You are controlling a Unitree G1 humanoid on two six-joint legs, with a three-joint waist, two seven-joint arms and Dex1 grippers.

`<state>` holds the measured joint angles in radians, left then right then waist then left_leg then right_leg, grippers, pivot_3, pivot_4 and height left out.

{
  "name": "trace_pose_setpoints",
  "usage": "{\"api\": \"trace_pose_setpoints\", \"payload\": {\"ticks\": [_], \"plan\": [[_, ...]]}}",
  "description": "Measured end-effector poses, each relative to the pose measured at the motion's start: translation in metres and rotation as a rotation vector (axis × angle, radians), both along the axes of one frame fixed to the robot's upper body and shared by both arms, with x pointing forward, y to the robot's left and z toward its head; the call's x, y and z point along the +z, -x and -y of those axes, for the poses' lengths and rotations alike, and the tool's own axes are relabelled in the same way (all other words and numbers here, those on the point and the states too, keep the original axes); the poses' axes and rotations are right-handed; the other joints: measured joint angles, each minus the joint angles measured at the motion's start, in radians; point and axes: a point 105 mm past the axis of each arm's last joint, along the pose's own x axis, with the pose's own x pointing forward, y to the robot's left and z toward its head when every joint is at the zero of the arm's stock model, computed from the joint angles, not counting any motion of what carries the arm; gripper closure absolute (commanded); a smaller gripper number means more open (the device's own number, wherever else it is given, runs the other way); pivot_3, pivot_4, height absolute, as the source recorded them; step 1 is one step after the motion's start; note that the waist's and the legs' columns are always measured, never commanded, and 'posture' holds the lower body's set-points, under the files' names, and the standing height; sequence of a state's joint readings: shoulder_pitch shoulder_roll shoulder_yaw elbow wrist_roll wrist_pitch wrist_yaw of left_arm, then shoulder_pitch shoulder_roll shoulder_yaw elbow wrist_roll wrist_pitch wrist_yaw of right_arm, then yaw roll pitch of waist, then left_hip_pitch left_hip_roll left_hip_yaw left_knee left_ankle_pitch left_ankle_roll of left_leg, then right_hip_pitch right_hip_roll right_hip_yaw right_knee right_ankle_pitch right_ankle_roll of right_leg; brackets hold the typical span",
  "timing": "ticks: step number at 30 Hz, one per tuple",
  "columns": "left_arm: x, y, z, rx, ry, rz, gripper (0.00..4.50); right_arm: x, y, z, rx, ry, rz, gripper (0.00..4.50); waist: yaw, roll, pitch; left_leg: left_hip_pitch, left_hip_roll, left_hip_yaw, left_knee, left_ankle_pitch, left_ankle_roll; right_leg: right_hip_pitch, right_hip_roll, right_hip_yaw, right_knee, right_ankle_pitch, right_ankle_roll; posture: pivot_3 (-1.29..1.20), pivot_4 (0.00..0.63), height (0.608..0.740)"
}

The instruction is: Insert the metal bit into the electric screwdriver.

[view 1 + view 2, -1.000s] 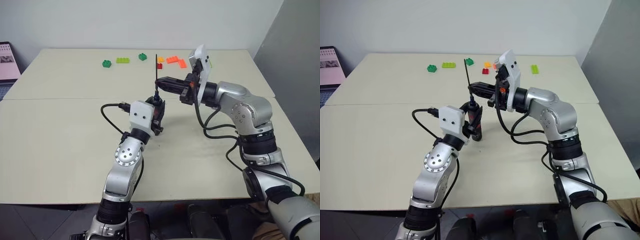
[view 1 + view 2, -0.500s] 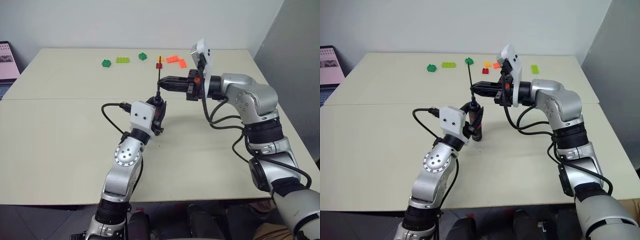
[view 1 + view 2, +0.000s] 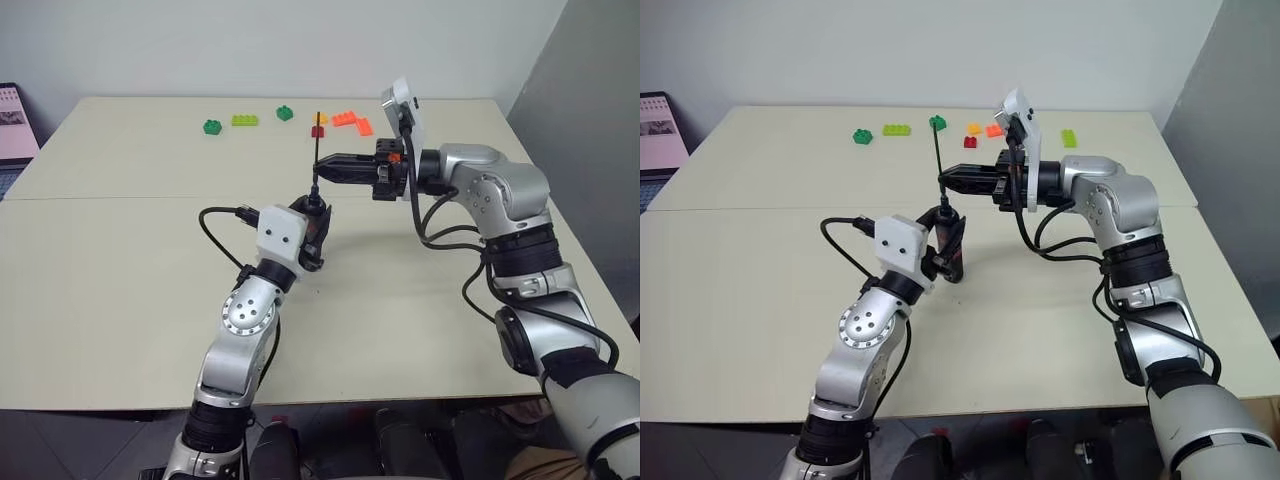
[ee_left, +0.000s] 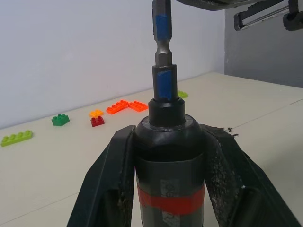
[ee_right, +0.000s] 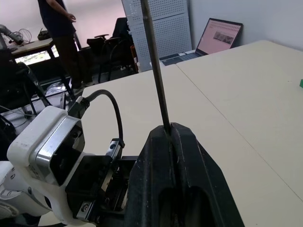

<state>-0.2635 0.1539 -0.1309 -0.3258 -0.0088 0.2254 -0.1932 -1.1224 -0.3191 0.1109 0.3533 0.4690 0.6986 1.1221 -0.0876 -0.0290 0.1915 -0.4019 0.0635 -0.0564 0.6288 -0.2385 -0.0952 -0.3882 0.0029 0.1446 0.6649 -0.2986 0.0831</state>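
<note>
Seating a bit — two arms meet above a pale beige table point(image 3: 120, 290).

Left gripper point(image 4: 163, 161), its fingers closed on the electric screwdriver point(image 4: 169, 175), holds the tool upright over the table's middle, red band showing between the fingers. Right gripper point(image 3: 322, 166) reaches in level from the right, clamped on the metal bit point(image 3: 938, 152) — the thin rod stands upright with its lower end in the screwdriver's tip. A seam point(image 3: 100, 197) runs across the table; coloured toy bricks point(image 3: 245, 120) lie scattered along the far edge, well apart from the tools. A plain white wall point(image 3: 300, 45) rises behind, a laptop point(image 3: 15, 125) sits at the far left, and a person point(image 5: 59, 35) stands among chairs across the room.
</note>
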Motion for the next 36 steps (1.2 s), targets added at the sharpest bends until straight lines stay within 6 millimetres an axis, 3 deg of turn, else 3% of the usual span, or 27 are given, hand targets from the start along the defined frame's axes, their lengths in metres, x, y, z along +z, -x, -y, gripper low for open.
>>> {"api": "trace_pose_setpoints", "payload": {"ticks": [11,36], "plan": [[-0.0005,0.0005,-0.0002,0.000,0.000,-0.001,2.85,0.0015,0.0054,-0.0027,0.018,0.055,0.092,4.50,0.000,0.000,0.000,0.000,0.000,0.000,0.000,0.000,0.000,0.000,0.000,0.000,0.000,0.000,0.000,0.00,0.150,0.740],[-0.0007,-0.0001,-0.0006,0.004,0.002,-0.002,2.85,0.0006,0.0050,-0.0046,-0.023,0.051,0.056,4.50,0.000,0.000,0.000,0.001,0.000,0.000,0.000,0.000,0.000,0.000,0.000,0.000,0.001,0.001,0.000,0.00,0.150,0.740]]}}
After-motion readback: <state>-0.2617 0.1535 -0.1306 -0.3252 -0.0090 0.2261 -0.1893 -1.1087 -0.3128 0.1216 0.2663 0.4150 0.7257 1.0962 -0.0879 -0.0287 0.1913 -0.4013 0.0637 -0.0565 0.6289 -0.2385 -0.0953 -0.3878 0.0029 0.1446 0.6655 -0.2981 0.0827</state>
